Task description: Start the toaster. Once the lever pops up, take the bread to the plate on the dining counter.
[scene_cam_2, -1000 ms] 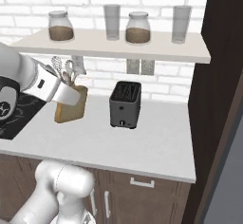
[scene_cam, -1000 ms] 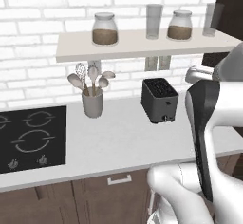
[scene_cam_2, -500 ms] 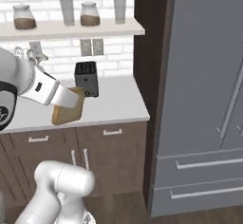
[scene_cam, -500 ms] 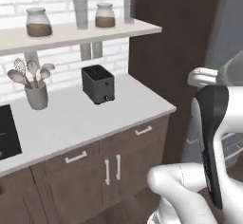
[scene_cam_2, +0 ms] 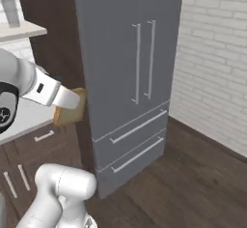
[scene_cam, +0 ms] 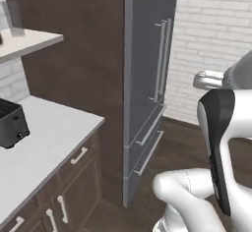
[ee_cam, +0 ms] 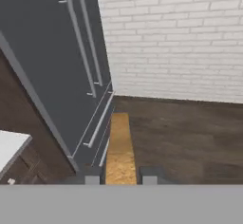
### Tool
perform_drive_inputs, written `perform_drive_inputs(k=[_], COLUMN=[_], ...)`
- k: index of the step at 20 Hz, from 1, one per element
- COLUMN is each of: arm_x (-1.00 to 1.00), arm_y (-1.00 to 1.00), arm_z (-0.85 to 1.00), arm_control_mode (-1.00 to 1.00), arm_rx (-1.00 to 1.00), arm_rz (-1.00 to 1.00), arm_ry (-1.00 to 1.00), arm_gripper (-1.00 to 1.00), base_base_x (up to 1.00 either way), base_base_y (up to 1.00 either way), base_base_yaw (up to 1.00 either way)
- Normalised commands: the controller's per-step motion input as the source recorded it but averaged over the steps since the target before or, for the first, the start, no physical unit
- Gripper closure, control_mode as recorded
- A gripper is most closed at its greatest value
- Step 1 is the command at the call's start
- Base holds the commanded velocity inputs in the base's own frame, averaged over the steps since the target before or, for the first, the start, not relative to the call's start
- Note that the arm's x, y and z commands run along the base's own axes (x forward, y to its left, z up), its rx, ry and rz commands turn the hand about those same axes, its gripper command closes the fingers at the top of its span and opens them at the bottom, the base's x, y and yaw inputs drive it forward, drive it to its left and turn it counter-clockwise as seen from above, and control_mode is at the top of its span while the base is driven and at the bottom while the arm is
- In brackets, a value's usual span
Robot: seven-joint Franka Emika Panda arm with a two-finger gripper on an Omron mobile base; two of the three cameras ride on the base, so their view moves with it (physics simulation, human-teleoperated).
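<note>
The golden-tan bread (ee_cam: 119, 148) sits edge-on between my gripper's (ee_cam: 120, 175) two dark fingertips, which are shut on it. From the right base view the bread (scene_cam_2: 71, 111) hangs at the end of my white hand, in front of the grey fridge's left edge. The dark toaster (scene_cam: 12, 123) stands on the pale worktop at the far left of the left base view, well behind my arm. The plate and the dining counter are out of view.
A tall grey fridge (scene_cam_2: 130, 67) with long vertical handles and two drawers stands straight ahead. A white brick wall (scene_cam_2: 217, 63) runs to its right above dark wood flooring (scene_cam_2: 193, 174). Dark cabinets (scene_cam: 54, 191) carry the worktop (scene_cam: 49, 142) on the left.
The base has turned right, so the whole scene has swept left: toaster, shelf and worktop slid to the left edge, fridge and brick wall came in. The bread stays in my gripper.
</note>
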Motion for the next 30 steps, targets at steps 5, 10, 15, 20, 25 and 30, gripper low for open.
perform_drive_inputs(k=[5, 10, 15, 20, 25, 30], arm_x=[0.00, 0.00, 0.00, 0.00, 0.00, 0.00], arm_y=[0.00, 0.00, 0.00, 0.00, 0.00, 0.00], arm_z=[0.00, 0.00, 0.00, 0.00, 0.00, 0.00], arm_control_mode=[1.00, 1.00, 1.00, 1.00, 1.00, 1.00], arm_rx=[0.00, 0.00, 0.00, 0.00, 0.00, 0.00], arm_rz=[0.00, 0.00, 0.00, 0.00, 0.00, 0.00], arm_ry=[0.00, 0.00, 0.00, 0.00, 0.00, 0.00], arm_gripper=[1.00, 1.00, 1.00, 1.00, 1.00, 1.00], base_base_x=[0.42, 0.97, 0.99, 0.63, 0.58, 0.58], base_base_y=[-0.52, -0.46, -0.50, -0.52, -0.51, -0.51], base_base_yaw=[-0.60, -0.39, -0.37, -0.53, -0.56, -0.55])
